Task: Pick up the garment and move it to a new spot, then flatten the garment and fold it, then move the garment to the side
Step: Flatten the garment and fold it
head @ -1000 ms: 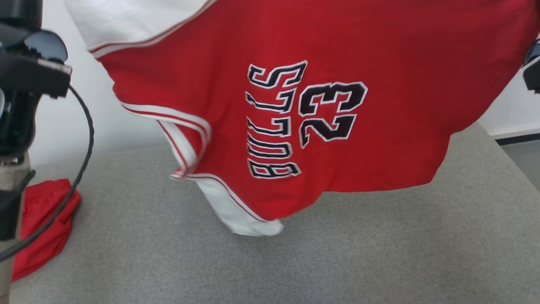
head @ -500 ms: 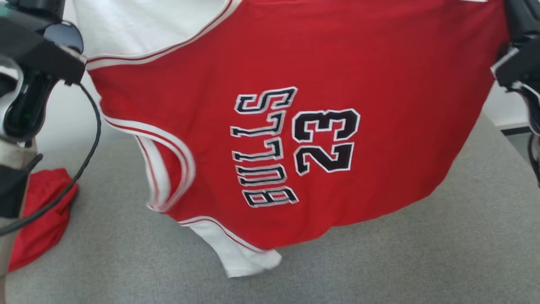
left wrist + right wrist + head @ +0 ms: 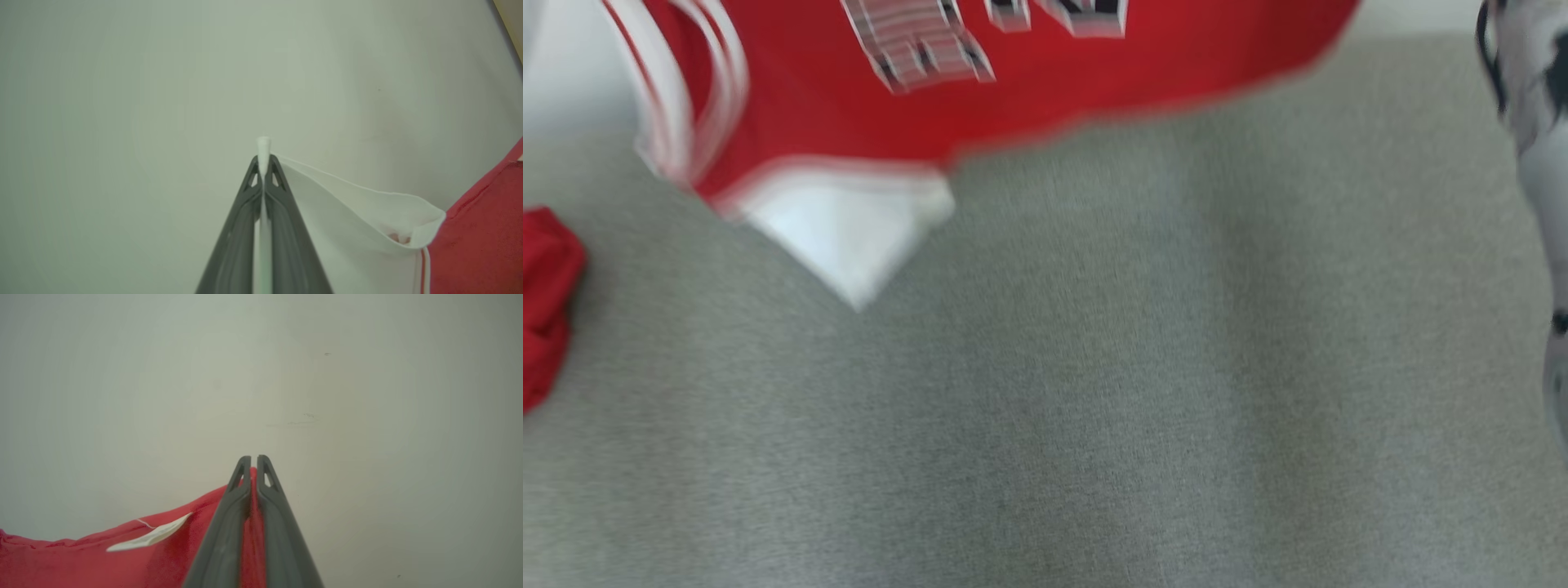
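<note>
You are in the moving step, the garment [image 3: 1013, 106] hanging across the top of the blurred head frame, seemingly clear of the grey table [image 3: 1094, 408], left tool [image 3: 263, 160] clamped on its white edge, right tool [image 3: 253, 460] on its red corner; next, lower it and spread it flat.

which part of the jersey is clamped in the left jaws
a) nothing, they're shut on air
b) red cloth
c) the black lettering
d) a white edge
d: in the left wrist view the left jaws are shut on a thin white edge of the jersey, and the red cloth hangs off to one side, clear of them.
</note>
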### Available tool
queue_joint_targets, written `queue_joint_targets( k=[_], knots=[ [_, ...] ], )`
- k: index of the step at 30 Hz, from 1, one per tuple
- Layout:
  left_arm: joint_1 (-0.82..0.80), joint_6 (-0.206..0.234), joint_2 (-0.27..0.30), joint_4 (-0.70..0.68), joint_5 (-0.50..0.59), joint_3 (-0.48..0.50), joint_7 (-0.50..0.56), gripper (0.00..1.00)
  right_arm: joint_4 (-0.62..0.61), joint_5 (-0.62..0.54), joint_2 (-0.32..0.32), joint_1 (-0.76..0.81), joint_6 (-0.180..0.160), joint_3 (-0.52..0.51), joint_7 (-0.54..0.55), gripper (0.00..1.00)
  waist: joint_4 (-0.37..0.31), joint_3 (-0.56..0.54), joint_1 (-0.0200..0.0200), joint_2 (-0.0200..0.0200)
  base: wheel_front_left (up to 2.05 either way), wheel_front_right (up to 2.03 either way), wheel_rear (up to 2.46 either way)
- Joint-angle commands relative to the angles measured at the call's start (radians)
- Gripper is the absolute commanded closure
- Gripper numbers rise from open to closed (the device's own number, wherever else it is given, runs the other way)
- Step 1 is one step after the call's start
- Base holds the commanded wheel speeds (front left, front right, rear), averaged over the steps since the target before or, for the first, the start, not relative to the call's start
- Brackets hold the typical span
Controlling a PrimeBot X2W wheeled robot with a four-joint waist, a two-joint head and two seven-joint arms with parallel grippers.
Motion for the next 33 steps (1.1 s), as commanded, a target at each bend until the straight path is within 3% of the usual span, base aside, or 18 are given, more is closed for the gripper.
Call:
queue_joint_targets(
  k=[1, 4, 7, 10, 12, 17, 29, 33],
  knots=[
    [-0.049, 0.0, 0.001, -0.029, 0.013, 0.023, -0.009, 1.0, 0.017, -0.016, 0.011, -0.043, 0.0, -0.009, -0.018, 1.0, -0.051, 0.178, -0.0004, -0.0001, 0.0, 0.0, 0.0],
    [-0.111, 0.0, 0.023, -0.149, 0.086, 0.067, -0.007, 1.0, 0.05, -0.072, 0.034, -0.138, 0.0, -0.023, -0.041, 1.0, -0.078, 0.255, -0.0004, -0.0001, 0.0, 0.0, 0.0],
    [-0.176, 0.0, 0.012, -0.323, 0.125, 0.108, -0.007, 1.0, -0.069, -0.163, 0.004, -0.196, 0.0, -0.129, -0.042, 1.0, -0.082, 0.349, -0.0004, -0.0001, 0.0, 0.0, 0.0],
    [-0.153, 0.0, -0.004, -0.423, 0.071, 0.112, -0.007, 1.0, -0.186, -0.241, 0.0, -0.163, 0.0, -0.223, -0.041, 1.0, -0.054, 0.438, -0.0004, -0.0001, 0.0, 0.0, 0.0],
    [-0.083, 0.0, 0.021, -0.485, 0.024, 0.075, -0.007, 1.0, -0.23, -0.297, 0.007, -0.104, 0.0, -0.285, -0.04, 1.0, -0.022, 0.495, -0.0004, -0.0001, 0.0, 0.0, 0.0],
    [0.054, 0.0, 0.058, -0.564, -0.065, 0.008, -0.007, 1.0, -0.24, -0.336, -0.002, 0.012, 0.0, -0.318, -0.041, 1.0, 0.012, 0.547, -0.0004, -0.0001, 0.0, 0.0, 0.0],
    [0.547, 0.0, 0.133, -0.735, -0.221, 0.067, -0.007, 1.0, -0.49, -0.288, -0.022, 0.49, -0.001, -0.354, -0.041, 1.0, 0.027, 0.424, -0.0004, -0.0001, 0.0, 0.0, 0.0],
    [0.872, 0.0, 0.141, -0.824, -0.234, 0.121, -0.007, 1.0, -0.616, -0.287, -0.01, 0.742, -0.001, -0.357, -0.041, 1.0, 0.029, 0.29, -0.0004, -0.0001, 0.0, 0.0, 0.0]
  ],
)
